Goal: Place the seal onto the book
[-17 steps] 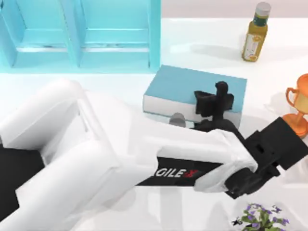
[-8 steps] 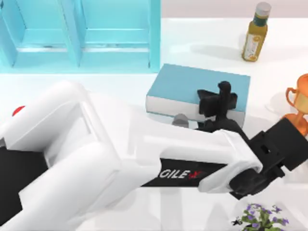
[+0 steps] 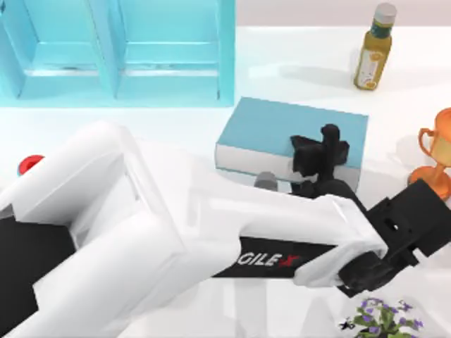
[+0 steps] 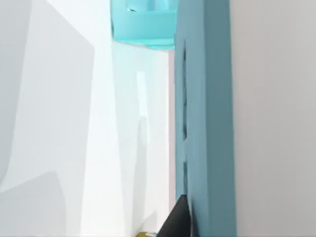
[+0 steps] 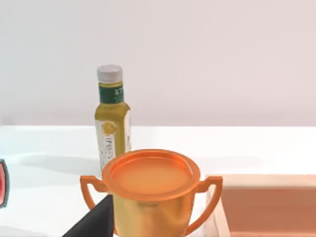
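Left arm: white, reaching across the worktop [image 3: 296, 60] from the top view's left; its black end effector [image 3: 318, 151] grips the near right part of the book [image 3: 282, 123].
Left end effector state: clenched on the book.
Seal: cannot be made out.
Book: teal, held level in the left end effector, just in front of the cyan shelf [image 3: 116, 49], white page edges toward the camera.
Right end effector: close in front of the orange trophy [image 5: 150, 192]; state cannot be told.
Bottle: yellow-green [image 3: 373, 49], upright at far right.
Trophy: right edge, well apart from the book.
Flowers: purple [image 3: 380, 317], near edge.
Red object: [image 3: 29, 164], left, beside the arm.
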`<move>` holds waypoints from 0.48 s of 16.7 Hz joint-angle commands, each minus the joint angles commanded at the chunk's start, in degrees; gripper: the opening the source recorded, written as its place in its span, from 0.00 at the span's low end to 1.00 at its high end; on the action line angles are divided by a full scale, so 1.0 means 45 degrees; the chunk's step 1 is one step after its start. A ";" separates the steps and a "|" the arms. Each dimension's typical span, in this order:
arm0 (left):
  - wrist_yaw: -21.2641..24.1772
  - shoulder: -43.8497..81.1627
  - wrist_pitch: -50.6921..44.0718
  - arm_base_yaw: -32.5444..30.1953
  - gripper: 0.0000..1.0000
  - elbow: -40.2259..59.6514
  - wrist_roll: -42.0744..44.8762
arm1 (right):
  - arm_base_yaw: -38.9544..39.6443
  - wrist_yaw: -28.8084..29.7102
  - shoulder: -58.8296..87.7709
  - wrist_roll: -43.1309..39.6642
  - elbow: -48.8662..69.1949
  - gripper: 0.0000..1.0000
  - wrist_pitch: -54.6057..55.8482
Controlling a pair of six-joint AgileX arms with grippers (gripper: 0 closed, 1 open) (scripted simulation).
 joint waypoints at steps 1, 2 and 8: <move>0.0020 0.0128 0.0203 0.0002 0.00 -0.0089 0.0013 | 0.0000 0.0000 0.0000 0.0000 0.0000 1.00 0.0000; 0.0029 0.0280 0.0455 0.0001 0.00 -0.0188 0.0020 | 0.0000 0.0000 0.0000 0.0000 0.0000 1.00 0.0000; -0.0027 0.0631 0.1093 0.0003 0.00 -0.0387 -0.0001 | 0.0000 0.0000 0.0000 0.0000 0.0000 1.00 0.0000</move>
